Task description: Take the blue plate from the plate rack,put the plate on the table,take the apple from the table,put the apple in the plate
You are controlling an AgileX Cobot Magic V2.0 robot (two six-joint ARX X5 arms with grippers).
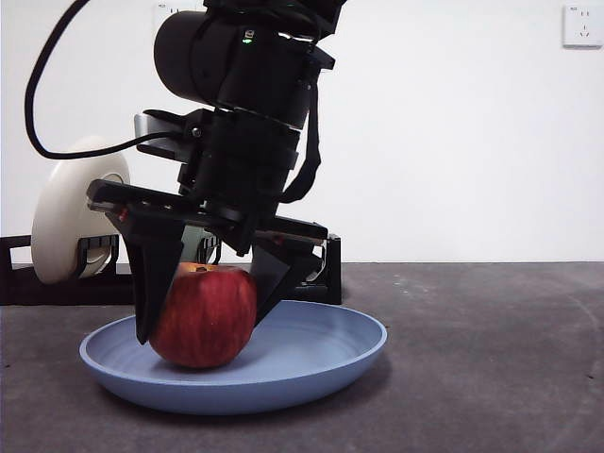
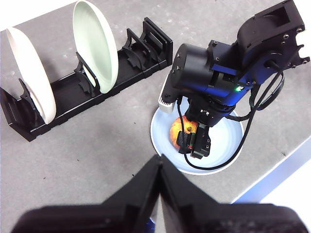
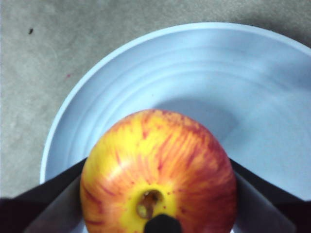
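Observation:
The red, yellow-streaked apple [image 1: 203,316] [image 3: 158,165] rests in the light-blue plate [image 1: 311,351] [image 3: 194,73], which lies flat on the grey table [image 1: 491,359]. My right gripper [image 1: 204,327] [image 3: 158,196] comes down from above and is shut on the apple, one black jaw pressed against each side. In the left wrist view that arm hides most of the apple [image 2: 176,132] over the plate [image 2: 224,141]. My left gripper [image 2: 159,159] hangs high above the table, shut and holding nothing. The black plate rack [image 2: 121,77] stands behind the plate.
A cream plate [image 1: 66,222] [image 2: 29,73] and a pale green plate [image 2: 95,43] stand on edge in the rack [image 1: 19,278]. The table's edge [image 2: 272,165] runs close to the blue plate's side. A wall socket [image 1: 582,25] sits high at the back right.

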